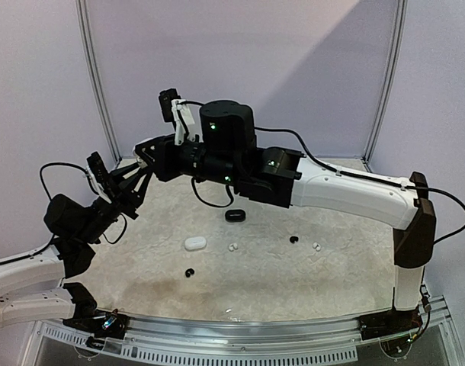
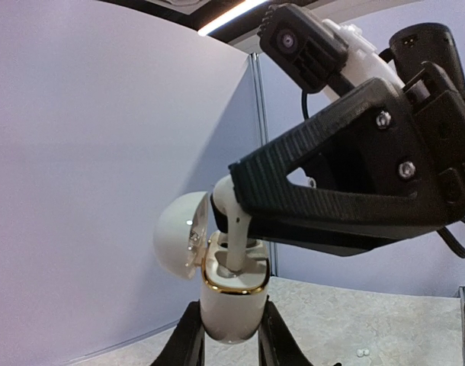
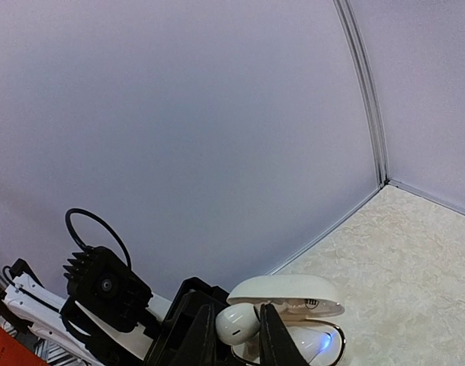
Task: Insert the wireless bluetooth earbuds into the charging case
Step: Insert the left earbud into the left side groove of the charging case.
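Left wrist view gives me the best read: my left pincer (image 2: 232, 339) is clenched around the bottom of a white charging case (image 2: 231, 301) with a gold rim, held upright in the air above the desk (image 1: 331, 282), its lid (image 2: 179, 232) swung open to one side. My right pincer (image 3: 238, 343) reaches across from the other side and grips a white earbud (image 2: 236, 229), whose lower end sits in the mouth of the case while its top stands above the rim. I judge this bud is partly in, not yet seated.

Down on the desk, the top external view shows plenty left. Two small white buds (image 1: 232, 247) (image 1: 316, 246) and two black buds (image 1: 190, 272) (image 1: 293, 239) lie loose, well apart from one another. A closed white case (image 1: 195, 243) and a black case (image 1: 235, 216) rest near the middle, neither one handled.

So I'd put the job in its early part: one bud going in, at least four loose. Whether the held case's other well is filled, I cannot tell.
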Robot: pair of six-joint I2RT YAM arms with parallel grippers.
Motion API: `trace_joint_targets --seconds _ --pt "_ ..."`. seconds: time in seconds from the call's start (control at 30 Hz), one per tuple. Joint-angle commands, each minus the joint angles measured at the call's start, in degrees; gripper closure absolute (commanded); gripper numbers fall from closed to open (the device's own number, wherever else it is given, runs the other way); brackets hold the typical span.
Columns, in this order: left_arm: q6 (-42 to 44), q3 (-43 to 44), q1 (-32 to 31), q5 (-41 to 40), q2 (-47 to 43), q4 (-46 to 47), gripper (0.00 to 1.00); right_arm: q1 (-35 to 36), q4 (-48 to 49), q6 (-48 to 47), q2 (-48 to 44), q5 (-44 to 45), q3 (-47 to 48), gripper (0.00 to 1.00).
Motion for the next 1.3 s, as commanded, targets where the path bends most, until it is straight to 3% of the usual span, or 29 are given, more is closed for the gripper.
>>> trace_joint_targets --seconds 0.0,0.63,0.87,1.27 --pt "-0.3 0.1 0.3 0.3 -0.3 0.7 1.0 -0.4 -0.7 0.5 1.5 -0.3 0.6 1.0" --pt "0.1 -0.1 0.3 -0.4 -0.6 0.8 1.0 -0.3 -0.5 2.2 2.8 -0.9 0.1 1.0" --pt "0.0 -0.2 0.3 -0.5 -0.6 0.8 1.0 -0.3 -1.7 1.9 2.1 1.2 -0.3 0.86" --pt "0.1 -0.2 0.2 -0.4 -0.7 0.7 1.0 -0.4 -4.1 2.1 1.9 4.5 -0.3 0.79"
